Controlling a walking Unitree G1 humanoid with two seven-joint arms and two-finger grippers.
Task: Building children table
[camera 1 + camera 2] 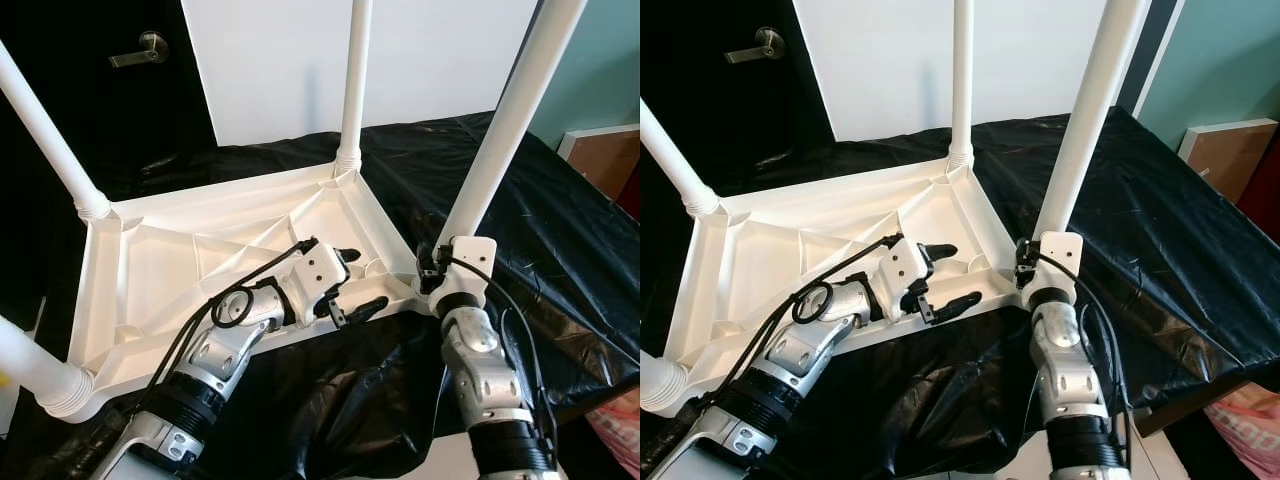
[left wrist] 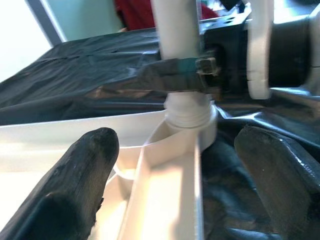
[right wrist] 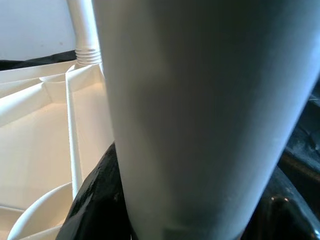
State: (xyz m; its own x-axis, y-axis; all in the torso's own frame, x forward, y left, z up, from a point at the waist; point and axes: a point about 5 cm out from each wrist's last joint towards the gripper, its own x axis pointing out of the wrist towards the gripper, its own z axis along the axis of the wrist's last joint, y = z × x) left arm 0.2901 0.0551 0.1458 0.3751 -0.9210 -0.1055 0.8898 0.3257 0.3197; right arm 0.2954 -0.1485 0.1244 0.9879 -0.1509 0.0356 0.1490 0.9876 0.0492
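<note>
Right pincer point(image 1: 432, 270) apparently clenched on table leg point(image 1: 505, 130); left pincer point(image 1: 352, 283) released over tabletop point(image 1: 150, 260).

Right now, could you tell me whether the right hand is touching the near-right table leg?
Touching. In the left wrist view the right hand is clamped round the table leg just above its threaded socket; the right wrist view shows that leg pressed between its black fingers.

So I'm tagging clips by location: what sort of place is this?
Probably a room in a home: a dark door with a lever handle, white and teal painted walls, and an upturned white plastic children's table on a black-sheeted surface.
</note>
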